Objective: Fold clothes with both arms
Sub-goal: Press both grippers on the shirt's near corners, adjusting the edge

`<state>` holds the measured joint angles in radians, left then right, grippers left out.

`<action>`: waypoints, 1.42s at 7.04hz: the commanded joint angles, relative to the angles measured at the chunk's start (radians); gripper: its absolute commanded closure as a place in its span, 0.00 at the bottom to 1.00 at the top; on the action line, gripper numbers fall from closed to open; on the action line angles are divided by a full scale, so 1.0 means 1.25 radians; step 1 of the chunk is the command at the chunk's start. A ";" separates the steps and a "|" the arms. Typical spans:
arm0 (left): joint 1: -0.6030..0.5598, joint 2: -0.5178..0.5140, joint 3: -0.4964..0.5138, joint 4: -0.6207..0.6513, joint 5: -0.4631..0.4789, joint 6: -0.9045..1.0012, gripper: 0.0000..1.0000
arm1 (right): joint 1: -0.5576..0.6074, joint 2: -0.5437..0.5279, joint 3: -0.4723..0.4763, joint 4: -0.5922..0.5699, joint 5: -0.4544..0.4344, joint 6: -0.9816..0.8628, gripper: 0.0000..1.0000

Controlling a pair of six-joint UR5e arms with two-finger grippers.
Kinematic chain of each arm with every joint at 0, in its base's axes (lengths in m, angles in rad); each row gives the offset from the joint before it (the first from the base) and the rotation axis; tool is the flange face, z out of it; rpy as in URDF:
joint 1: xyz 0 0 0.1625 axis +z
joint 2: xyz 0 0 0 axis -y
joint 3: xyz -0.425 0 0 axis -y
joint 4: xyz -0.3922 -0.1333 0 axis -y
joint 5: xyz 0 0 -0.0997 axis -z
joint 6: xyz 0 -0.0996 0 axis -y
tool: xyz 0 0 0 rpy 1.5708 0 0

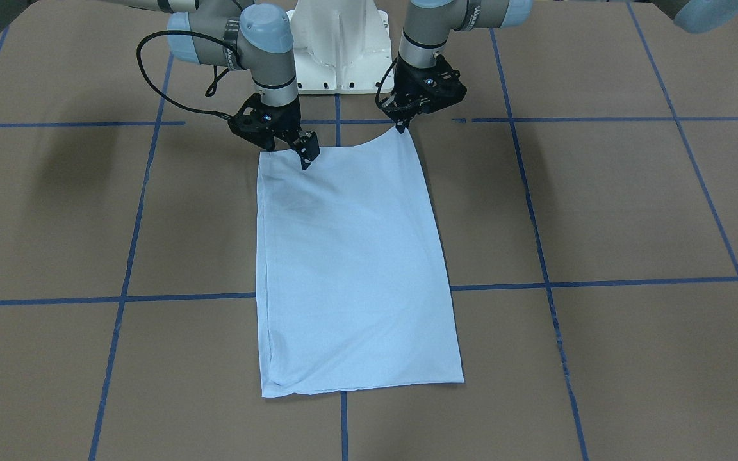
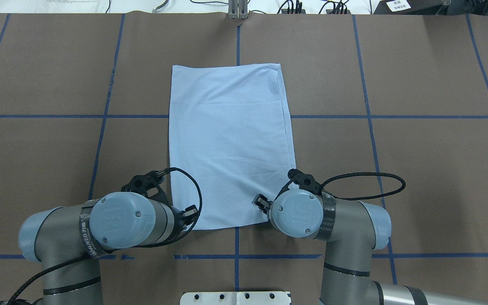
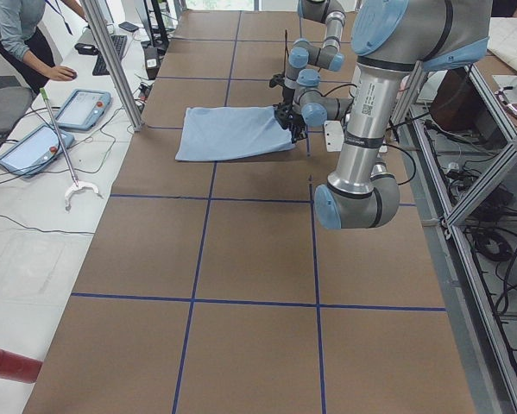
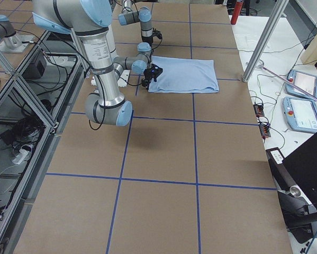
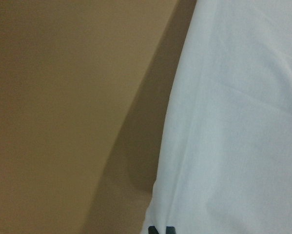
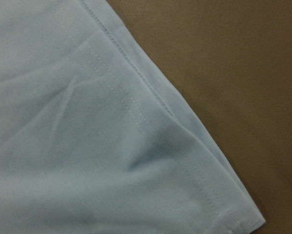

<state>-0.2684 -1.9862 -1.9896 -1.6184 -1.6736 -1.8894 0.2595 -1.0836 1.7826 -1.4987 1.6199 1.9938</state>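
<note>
The light blue T-shirt (image 1: 353, 256) lies folded into a long flat rectangle on the brown table, its print and collar hidden. My left gripper (image 1: 401, 127) is shut on the shirt's near-robot corner, which rises to a small peak. In the left wrist view the cloth (image 5: 233, 122) hangs just off the table over a shadow. My right gripper (image 1: 289, 152) stands open over the other near-robot corner, one finger on each side of the edge. The right wrist view shows that hemmed corner (image 6: 87, 146) lying flat. From overhead both wrists cover their grippers at the shirt's (image 2: 229, 140) near edge.
The white pedestal base (image 1: 337, 51) stands just behind the grippers. Blue tape lines (image 1: 183, 298) grid the brown table. Beside the far table edge are a person (image 3: 16, 26), control tablets (image 3: 81, 108) and metal frame posts (image 3: 111, 60).
</note>
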 commanded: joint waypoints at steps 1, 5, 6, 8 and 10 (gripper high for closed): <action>0.000 0.001 0.001 0.000 0.000 0.001 1.00 | -0.009 -0.003 0.002 0.000 -0.004 0.012 0.00; 0.000 0.000 0.002 0.000 0.002 0.001 1.00 | -0.022 -0.003 0.024 -0.029 -0.005 0.027 0.00; 0.000 0.000 0.002 -0.001 0.002 0.002 1.00 | -0.027 -0.003 0.023 -0.029 -0.005 0.027 0.01; 0.000 0.000 0.005 0.000 0.002 0.012 1.00 | -0.028 -0.002 0.022 -0.031 -0.004 0.026 0.18; 0.000 0.000 0.005 0.000 0.004 0.013 1.00 | -0.030 0.000 0.022 -0.031 -0.003 0.026 0.56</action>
<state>-0.2690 -1.9865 -1.9838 -1.6184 -1.6695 -1.8747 0.2234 -1.0846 1.8093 -1.5365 1.6157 2.0265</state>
